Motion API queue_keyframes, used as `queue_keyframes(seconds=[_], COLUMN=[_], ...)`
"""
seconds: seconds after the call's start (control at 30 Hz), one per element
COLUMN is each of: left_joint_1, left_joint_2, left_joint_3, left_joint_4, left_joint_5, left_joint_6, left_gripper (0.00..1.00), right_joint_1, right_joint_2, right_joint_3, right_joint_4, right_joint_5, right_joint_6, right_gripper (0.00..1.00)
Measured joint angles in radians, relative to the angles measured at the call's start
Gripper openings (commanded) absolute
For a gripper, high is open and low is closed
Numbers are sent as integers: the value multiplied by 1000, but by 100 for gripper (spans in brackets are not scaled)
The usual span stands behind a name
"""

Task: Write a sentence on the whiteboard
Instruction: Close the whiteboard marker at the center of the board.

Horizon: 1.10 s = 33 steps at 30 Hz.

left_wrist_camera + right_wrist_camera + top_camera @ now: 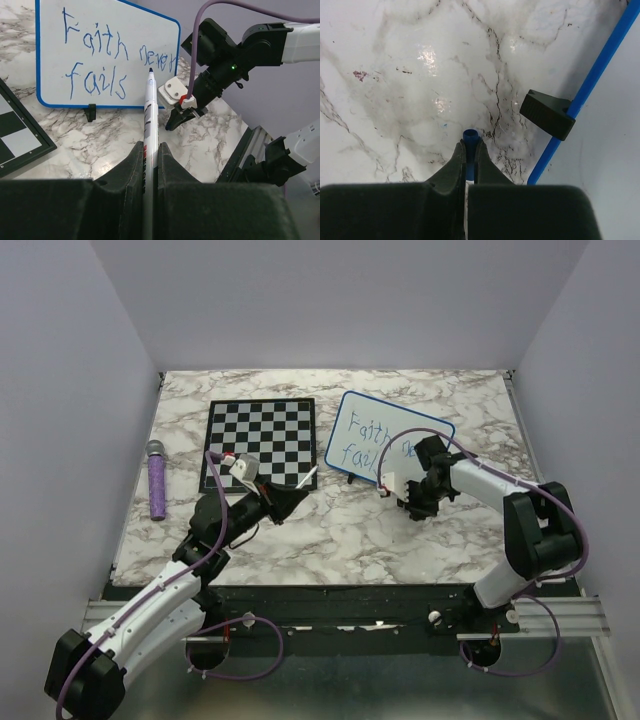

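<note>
White-shelled left arm [150, 618] and right arm [478, 478], black joints, looping purple cables [195, 50], black wedge-shaped pincer fingers [127, 172], green light [232, 65]

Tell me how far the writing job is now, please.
Done: the sentence, "Faith never fails", stands in blue on the whiteboard. In hand: the left gripper is shut on the uncapped marker, off the board; the right gripper pinches a small blue piece, probably its cap. Remaining: likely recapping.

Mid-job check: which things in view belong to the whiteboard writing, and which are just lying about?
Job: whiteboard, sentence, marker in left gripper, blue cap in right gripper.
Lying about: chessboard, purple microphone.
</note>
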Motion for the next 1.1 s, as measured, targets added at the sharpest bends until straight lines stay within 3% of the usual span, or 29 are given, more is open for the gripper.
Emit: queue_keyframes(seconds=[0.23,0.5,0.67,0.8,0.87,1.0,1.1], left_joint_1=[-10,-98,-146,-151,-151,-151,-151], left_joint_2=[52,217,273,288,288,250,179], left_joint_3=[-27,-33,48,104,127,235,316], left_joint_4=[126,387,471,502,480,236,7], left_joint_5=[63,130,115,83,82,102,115], left_joint_6=[-55,-176,-202,-218,-214,-114,6], left_gripper=[0,0,0,0,0,0,0], right_joint_1=[0,-11,-46,-61,-64,-64,-64], right_joint_2=[-32,-191,-251,-278,-281,-299,-406], right_joint_3=[14,307,402,327,305,362,294], right_joint_4=[-80,-185,7,336,407,217,143], right_joint_5=[-50,-403,-658,-807,-854,-801,-686], right_joint_6=[55,256,640,1051,1139,821,509], right_gripper=[1,0,1,1,1,1,1])
